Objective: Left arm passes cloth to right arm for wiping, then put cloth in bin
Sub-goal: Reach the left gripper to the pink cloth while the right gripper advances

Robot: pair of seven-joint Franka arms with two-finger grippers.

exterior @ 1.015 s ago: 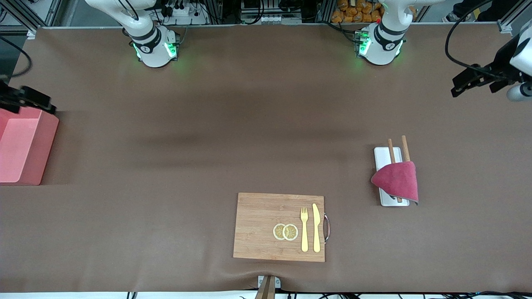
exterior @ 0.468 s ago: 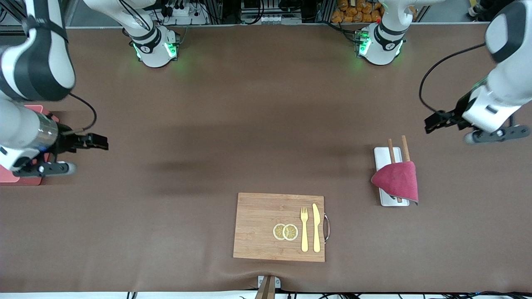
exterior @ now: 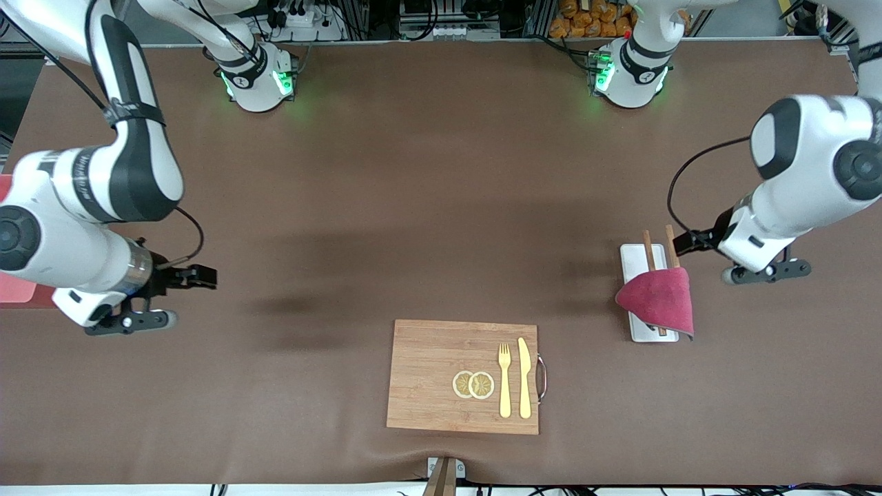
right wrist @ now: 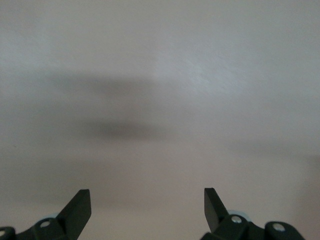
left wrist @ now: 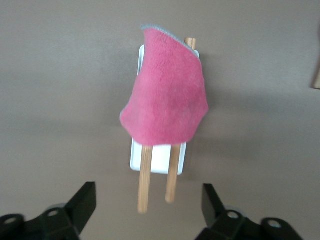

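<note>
- Step in hand, by my read: the left arm is reaching for the cloth [exterior: 658,300]; no pickup, no handover, no wiping yet.
- left gripper [left wrist: 149,204] is hanging in the air with its fingers spread wide and nothing between them, just short of the bare ends of the two wooden sticks [left wrist: 157,176].
- The cloth is lying draped over the sticks and the white tray [exterior: 634,260], just ahead of that claw and not touching it.
- Next move probably calls for the claw to be travelling forward over the stick ends and dropping onto the cloth's nearest fold, pinching fabric only, since the sticks underneath could get caught.
- right gripper [right wrist: 148,202] is also spread and empty, hanging over bare table mat, well apart from the cloth; this arm is still moving in over the table.
- The bin [exterior: 15,289] is sitting at the right arm's end of the table, mostly hidden under that arm, close by the right claw's wrist.
- wooden board [exterior: 441,375] with fork [exterior: 504,380], knife [exterior: 524,377] and two lemon slices [exterior: 473,384] is lying between the two claws, nearer the front camera, touched by neither.
- Versus a second ago: both arms are swinging in from the table ends; the left claw was out at the edge, now beside the tray; the right arm is now covering much of the bin.
- Cloth, tray, sticks and board are unmoved.
</note>
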